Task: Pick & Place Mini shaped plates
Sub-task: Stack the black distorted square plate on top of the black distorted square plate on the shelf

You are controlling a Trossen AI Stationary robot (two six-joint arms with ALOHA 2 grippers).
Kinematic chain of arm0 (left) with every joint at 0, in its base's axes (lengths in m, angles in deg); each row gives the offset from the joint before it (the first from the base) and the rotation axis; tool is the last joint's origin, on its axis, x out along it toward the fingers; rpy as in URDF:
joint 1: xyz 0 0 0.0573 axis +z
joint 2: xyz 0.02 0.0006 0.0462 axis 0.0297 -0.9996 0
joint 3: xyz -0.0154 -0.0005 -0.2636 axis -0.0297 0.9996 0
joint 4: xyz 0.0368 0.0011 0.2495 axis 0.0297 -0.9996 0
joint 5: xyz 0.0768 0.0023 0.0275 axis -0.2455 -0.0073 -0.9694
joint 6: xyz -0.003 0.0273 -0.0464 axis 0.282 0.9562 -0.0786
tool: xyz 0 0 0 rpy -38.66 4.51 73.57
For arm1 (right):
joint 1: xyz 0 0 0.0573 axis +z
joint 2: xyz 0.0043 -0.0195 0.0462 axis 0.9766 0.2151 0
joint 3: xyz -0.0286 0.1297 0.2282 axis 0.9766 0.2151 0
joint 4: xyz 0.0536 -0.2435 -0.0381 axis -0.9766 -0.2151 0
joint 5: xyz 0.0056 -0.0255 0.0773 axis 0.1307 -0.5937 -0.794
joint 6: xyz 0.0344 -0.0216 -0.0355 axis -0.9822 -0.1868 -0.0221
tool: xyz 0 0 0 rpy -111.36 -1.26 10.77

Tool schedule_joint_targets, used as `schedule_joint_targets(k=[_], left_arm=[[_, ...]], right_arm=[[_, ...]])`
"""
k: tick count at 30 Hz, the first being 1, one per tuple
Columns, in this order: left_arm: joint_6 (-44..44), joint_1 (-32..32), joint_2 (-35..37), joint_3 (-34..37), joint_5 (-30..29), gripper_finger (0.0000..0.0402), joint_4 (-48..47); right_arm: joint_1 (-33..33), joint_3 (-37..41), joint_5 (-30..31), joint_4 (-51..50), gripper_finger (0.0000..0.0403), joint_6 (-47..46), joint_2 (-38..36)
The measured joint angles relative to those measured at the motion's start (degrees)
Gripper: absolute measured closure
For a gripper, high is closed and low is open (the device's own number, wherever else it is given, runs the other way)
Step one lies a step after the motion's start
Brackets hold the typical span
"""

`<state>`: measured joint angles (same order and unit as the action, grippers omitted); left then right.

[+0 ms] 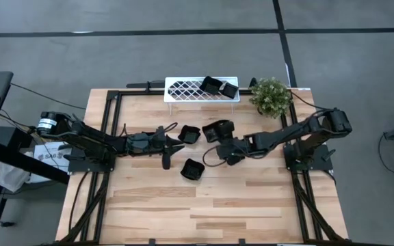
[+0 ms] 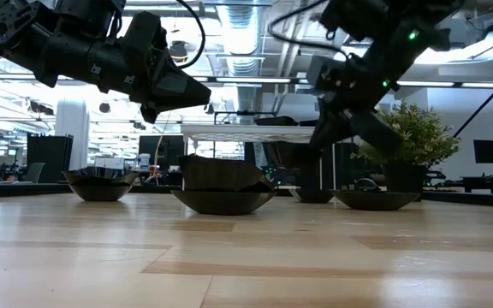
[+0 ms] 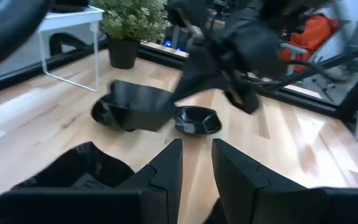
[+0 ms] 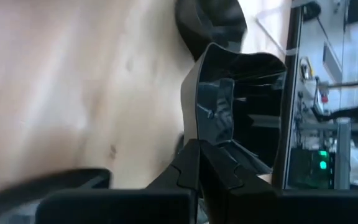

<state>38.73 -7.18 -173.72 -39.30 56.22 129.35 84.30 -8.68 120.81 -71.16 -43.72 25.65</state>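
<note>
One mini plate [image 4: 235, 106] sits pinched in the right end effector [image 4: 197, 152].

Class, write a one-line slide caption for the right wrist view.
Right end effector shut on the rim of a glossy black dish above the wooden table.

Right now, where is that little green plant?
In the high view the plant stands at the table's far right corner, just right of the white rack and beyond the right arm's claw.
</note>
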Motion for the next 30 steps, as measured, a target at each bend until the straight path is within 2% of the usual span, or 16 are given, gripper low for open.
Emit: schedule_joint_targets(k=[5, 8, 11, 16, 19, 24, 30], left_arm=[[4.4, 0.0, 0.0, 0.0, -2.7, 0.0314, 0.1], [5.3, 0.1, 1.0, 0.0, -5.9, 0.0314, -0.8], [5.7, 0.6, 3.7, 0.0, -7.7, 0.0314, -3.3], [5.7, 1.0, 8.2, 0.0, -7.8, 0.0314, -6.1], [5.7, 1.0, 9.0, 0.0, -7.8, 0.0314, -6.2], [5.7, 1.0, 8.9, 0.0, -7.8, 0.0314, -6.6], [3.9, -0.3, 8.9, 0.0, -7.5, 0.0314, -6.6]], right_arm=[[3.2, -1.3, 0.8, -0.1, 0.0403, -2.8, 0.0], [3.9, -3.6, 4.4, -0.1, 0.0403, -8.1, 0.0], [4.2, -6.4, 5.0, -0.8, 0.0403, -11.6, 0.0], [4.4, -12.4, 6.2, -1.7, 0.0403, -8.3, 0.0], [2.5, -16.7, 8.0, -1.8, 0.0403, -5.1, 0.0], [-3.4, -24.0, 9.0, -3.5, 0.0403, -4.9, 0.0], [-13.8, -28.5, 9.1, -6.2, 0.0403, -9.9, 0.0]])
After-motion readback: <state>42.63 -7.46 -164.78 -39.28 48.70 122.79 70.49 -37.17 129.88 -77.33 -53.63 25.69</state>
